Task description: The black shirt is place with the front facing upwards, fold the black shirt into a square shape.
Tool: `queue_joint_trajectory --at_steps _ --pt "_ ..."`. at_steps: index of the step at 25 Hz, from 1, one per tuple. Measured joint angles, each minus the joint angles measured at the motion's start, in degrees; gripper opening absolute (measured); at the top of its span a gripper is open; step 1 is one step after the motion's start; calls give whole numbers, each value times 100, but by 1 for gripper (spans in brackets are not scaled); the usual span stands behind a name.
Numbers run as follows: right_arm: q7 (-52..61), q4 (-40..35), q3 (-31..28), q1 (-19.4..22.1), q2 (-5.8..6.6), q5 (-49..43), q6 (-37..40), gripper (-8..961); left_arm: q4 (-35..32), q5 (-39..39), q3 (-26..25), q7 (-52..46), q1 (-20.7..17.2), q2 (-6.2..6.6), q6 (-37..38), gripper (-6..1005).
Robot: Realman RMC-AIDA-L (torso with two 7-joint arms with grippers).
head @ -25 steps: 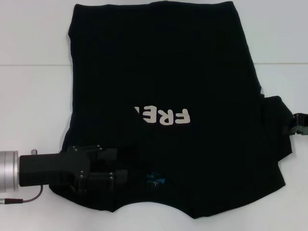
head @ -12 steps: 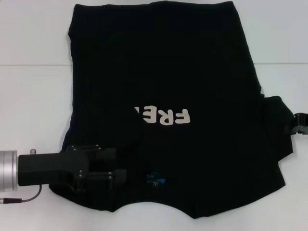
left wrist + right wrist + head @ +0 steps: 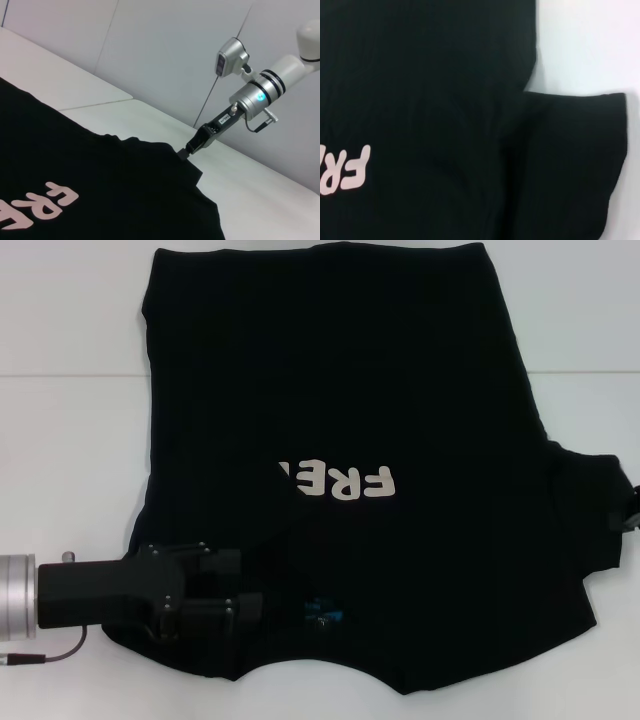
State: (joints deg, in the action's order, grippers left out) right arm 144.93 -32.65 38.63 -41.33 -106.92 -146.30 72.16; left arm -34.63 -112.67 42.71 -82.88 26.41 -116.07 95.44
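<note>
The black shirt [image 3: 340, 390] shows cream "FRE" letters [image 3: 340, 481]; left hand [image 3: 245, 608] is open over its near-left folded edge, right hand [image 3: 182, 152] pinches the right sleeve.

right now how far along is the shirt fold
Early. One sleeve is already folded in over the shirt, covering part of the lettering, where the left gripper lies. The right gripper is at the other sleeve, not yet folded. No square yet.

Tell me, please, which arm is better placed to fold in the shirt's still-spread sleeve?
Probably the right: its claw sits at the spread sleeve's edge of the black shirt. The left claw is on the opposite, already folded side.
</note>
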Motion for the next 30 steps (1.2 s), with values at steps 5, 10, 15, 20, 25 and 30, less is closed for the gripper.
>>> queue_joint_trajectory --at_steps 5,10,15,20,25,30 --pt "-62 -228 -81 62 12 12 254 9 0 0 0 0 3 -2 1 792" --pt "-250 -579 -459 103 45 14 574 9 0 0 0 0 16 -2 -3 792" --pt "-427 -947 -523 28 63 13 811 9 0 0 0 -33 33 -12 -7 792" --pt "-465 -1307 -468 -64 49 0 1013 9 0 0 -5 -75 38 -12 -9 792" --pt "-588 -1335 -293 -262 6 -157 1044 10 0 0 -9 -77 44 -11 -33 792" --pt "-752 -1298 -60 -498 -87 -214 942 10 0 0 -9 -79 51 -11 -68 792"
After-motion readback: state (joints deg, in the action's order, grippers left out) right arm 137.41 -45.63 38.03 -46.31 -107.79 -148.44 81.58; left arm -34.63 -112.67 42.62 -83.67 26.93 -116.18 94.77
